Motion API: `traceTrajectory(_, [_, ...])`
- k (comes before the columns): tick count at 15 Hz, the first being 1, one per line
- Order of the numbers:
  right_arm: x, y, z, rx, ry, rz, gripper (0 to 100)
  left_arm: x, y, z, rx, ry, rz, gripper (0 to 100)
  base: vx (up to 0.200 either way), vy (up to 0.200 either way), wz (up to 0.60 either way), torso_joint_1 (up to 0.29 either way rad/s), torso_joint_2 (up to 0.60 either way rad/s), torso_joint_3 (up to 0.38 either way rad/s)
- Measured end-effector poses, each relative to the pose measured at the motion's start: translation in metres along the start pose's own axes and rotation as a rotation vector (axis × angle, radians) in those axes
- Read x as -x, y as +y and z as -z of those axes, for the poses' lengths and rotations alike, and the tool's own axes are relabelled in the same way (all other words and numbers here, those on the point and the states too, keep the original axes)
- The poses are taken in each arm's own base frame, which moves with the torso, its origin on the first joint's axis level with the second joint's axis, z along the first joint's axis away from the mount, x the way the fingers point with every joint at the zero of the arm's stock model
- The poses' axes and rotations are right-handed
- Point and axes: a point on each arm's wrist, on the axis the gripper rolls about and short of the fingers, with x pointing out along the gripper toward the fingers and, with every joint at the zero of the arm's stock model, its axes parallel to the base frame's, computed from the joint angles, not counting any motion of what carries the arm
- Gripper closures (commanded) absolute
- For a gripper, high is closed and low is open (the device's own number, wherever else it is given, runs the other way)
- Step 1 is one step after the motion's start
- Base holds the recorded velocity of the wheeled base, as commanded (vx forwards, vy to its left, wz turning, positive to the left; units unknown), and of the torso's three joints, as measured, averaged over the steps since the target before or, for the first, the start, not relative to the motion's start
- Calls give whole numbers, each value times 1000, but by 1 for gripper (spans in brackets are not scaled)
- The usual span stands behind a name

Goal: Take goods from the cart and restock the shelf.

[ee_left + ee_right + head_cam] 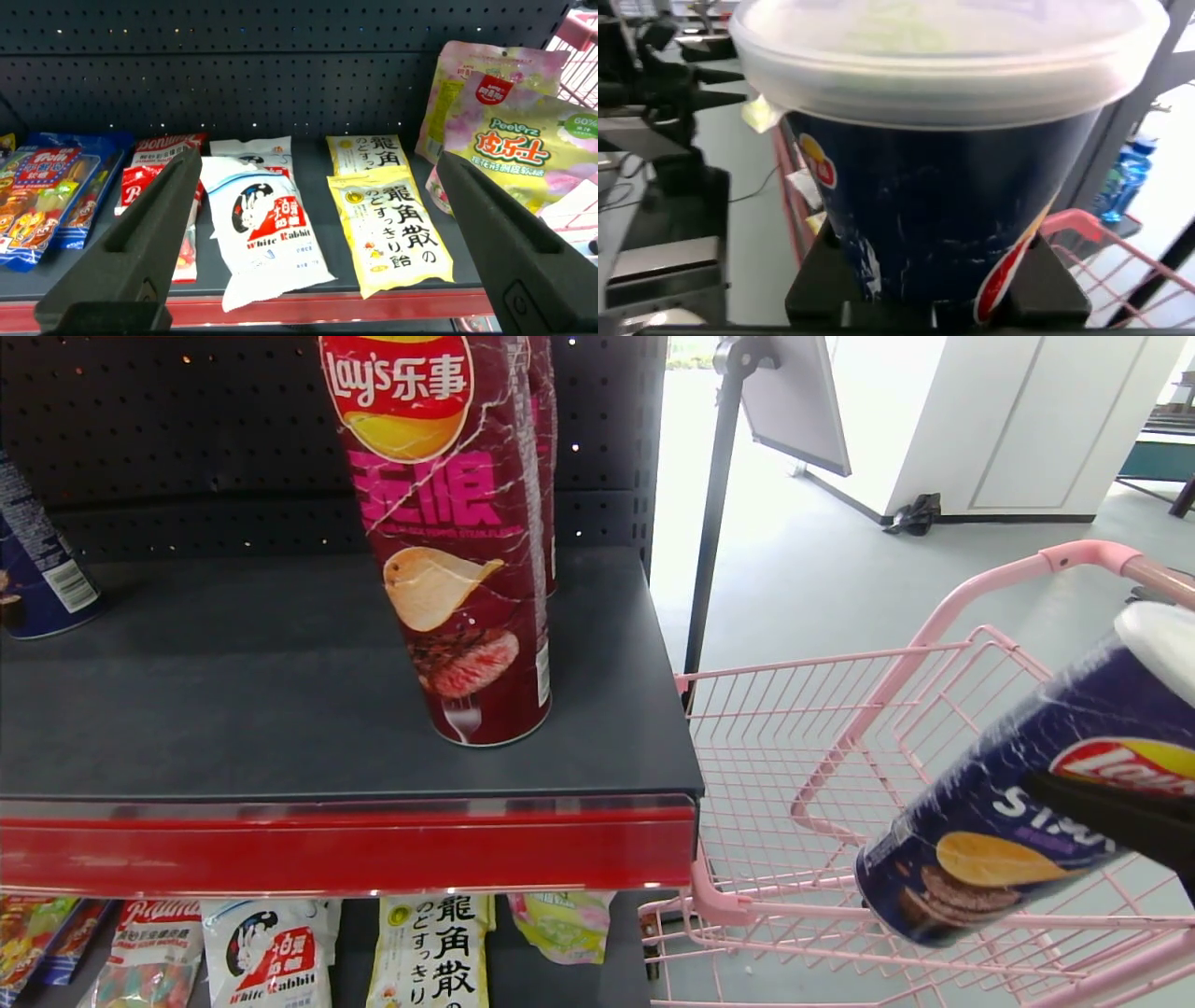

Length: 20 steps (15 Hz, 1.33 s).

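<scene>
Bright daylight washes the floor (840, 569) beyond the right gripper (938, 299). Its blue chip can (1008, 803) has a pale, glare-lit lid (943, 47). Left of it the black shelf (233, 691) lies dim, and white glints streak the red chip can (457, 569).

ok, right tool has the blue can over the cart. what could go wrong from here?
1. The blue can sits tilted in the right tool; set down like that, it may topple on the shelf.
2. The red can stands upright near the shelf's front; a sideways sweep could knock it over.
</scene>
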Motion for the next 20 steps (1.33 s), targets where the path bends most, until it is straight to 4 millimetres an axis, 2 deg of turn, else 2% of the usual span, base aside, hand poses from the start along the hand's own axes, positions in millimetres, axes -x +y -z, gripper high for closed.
traceTrajectory(3, [6, 18, 12, 30, 14, -23, 100, 0, 0, 0, 0, 0, 0, 0, 0, 0, 0, 0, 0, 0])
traceTrajectory(6, [9, 25, 18, 76, 21, -33, 100, 0, 0, 0, -1, 0, 0, 0, 0, 0, 0, 0, 0, 0])
traceTrajectory(15, [0, 30, 39, 62, 67, -59, 100, 0, 0, 0, 0, 0, 0, 0, 0, 0, 0, 0, 0, 0])
traceTrajectory(20, [-13, 16, 36, 63, 63, -66, 100, 0, 0, 0, -1, 0, 0, 0, 0, 0, 0, 0, 0, 0])
